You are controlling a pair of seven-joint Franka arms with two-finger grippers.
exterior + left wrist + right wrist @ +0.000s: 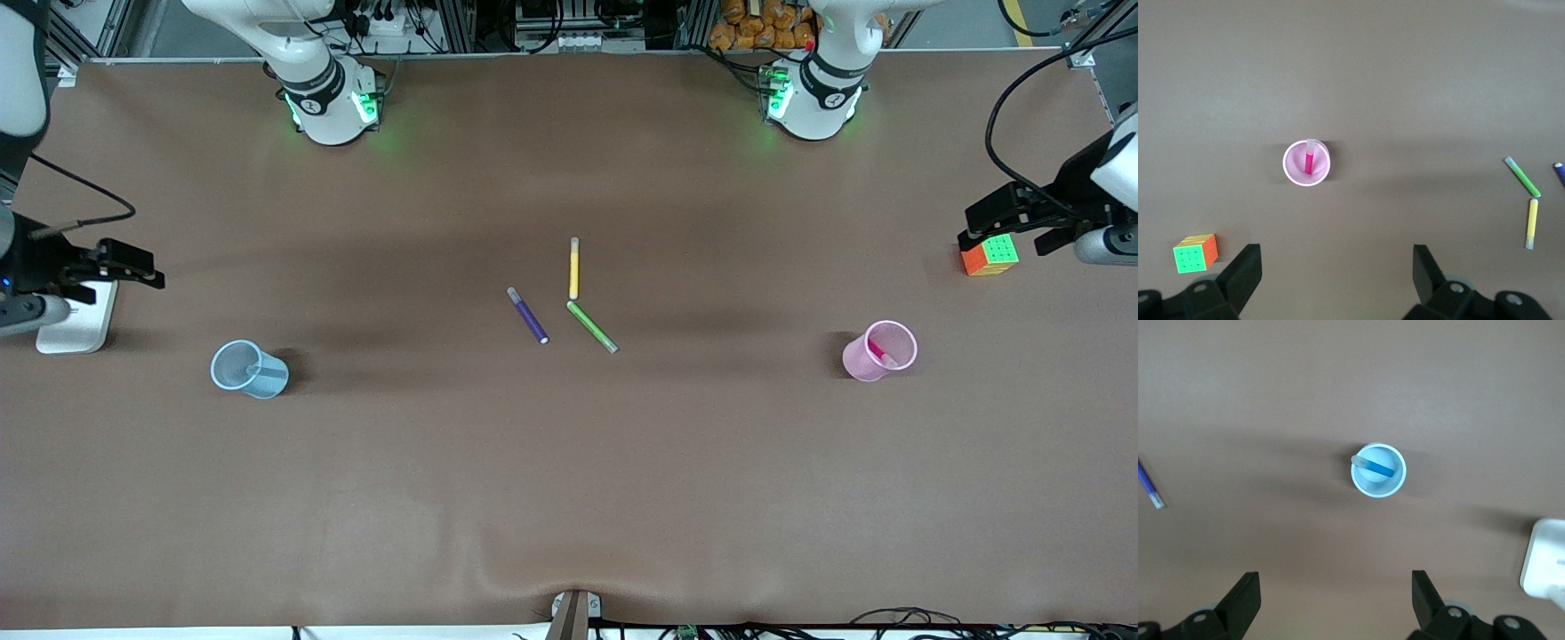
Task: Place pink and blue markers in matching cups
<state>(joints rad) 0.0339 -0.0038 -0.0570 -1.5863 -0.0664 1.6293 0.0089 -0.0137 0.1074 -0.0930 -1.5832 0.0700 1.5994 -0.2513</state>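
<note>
The pale pink cup (880,351) stands toward the left arm's end of the table with the pink marker (882,354) leaning inside it; both show in the left wrist view, cup (1293,175) and marker (1309,162). The pale blue cup (249,369) stands toward the right arm's end. In the right wrist view the blue marker (1375,467) leans inside this cup (1395,487). My left gripper (1005,227) is open and empty over the table's edge by the cube; its fingers (1245,270) are wide apart. My right gripper (133,267) is open and empty over the white block; its fingers (1245,597) are wide apart.
A dark purple marker (528,316), a yellow marker (574,268) and a green marker (592,326) lie at the table's middle. A colour cube (989,255) sits under the left gripper. A white block (80,320) lies beneath the right gripper.
</note>
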